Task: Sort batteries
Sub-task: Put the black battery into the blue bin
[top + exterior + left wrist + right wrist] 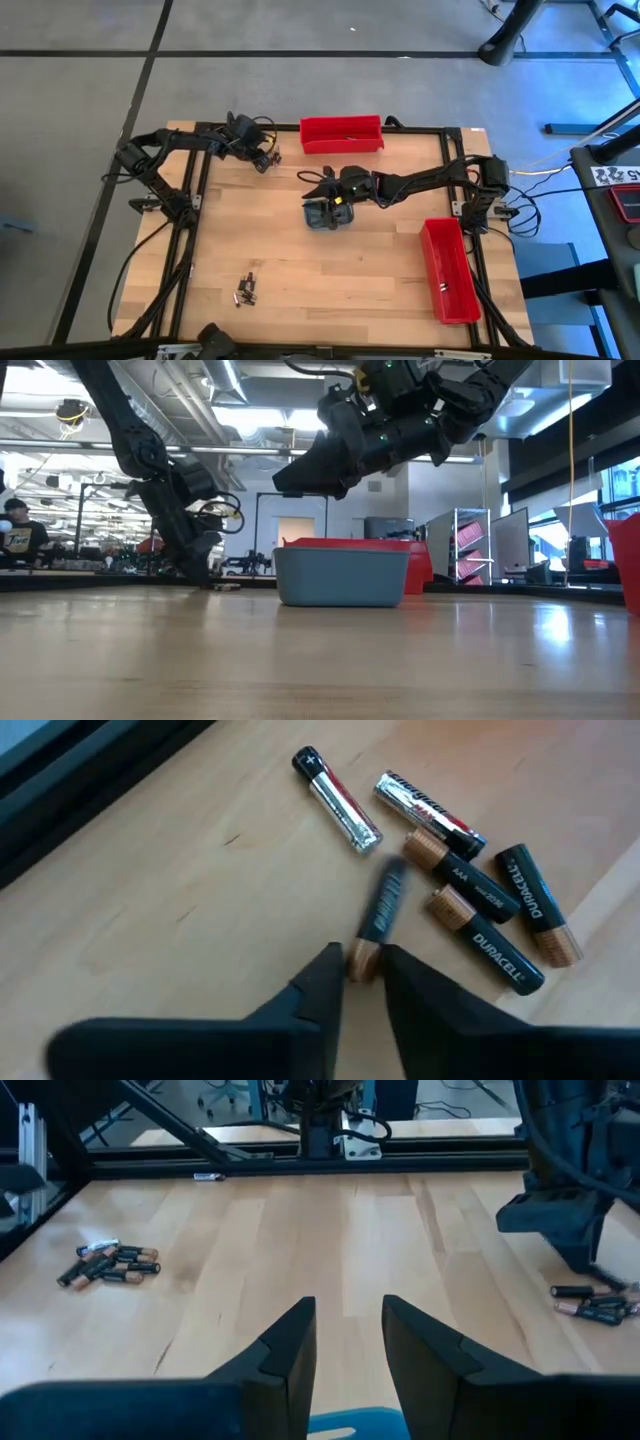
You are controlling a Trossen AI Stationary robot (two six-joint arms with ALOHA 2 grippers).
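Left gripper (362, 982): jaws pinching one battery (376, 920) — copper end — beside five loose batteries (470, 895).
Right gripper (348, 1342): jaws spread — above grey-blue tray (327, 214).

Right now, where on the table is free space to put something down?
Bare wood lies between the grey-blue tray and the near battery pile, and from there to the side red bin. It is crowded where the left gripper works over batteries.

- Light wooden table (320, 265), dark frame round its edge.
- Two red bins (342, 134) on it.
- Grey-blue tray (340, 576) mid-table.
- Batteries (246, 290) in loose clusters on the wood.
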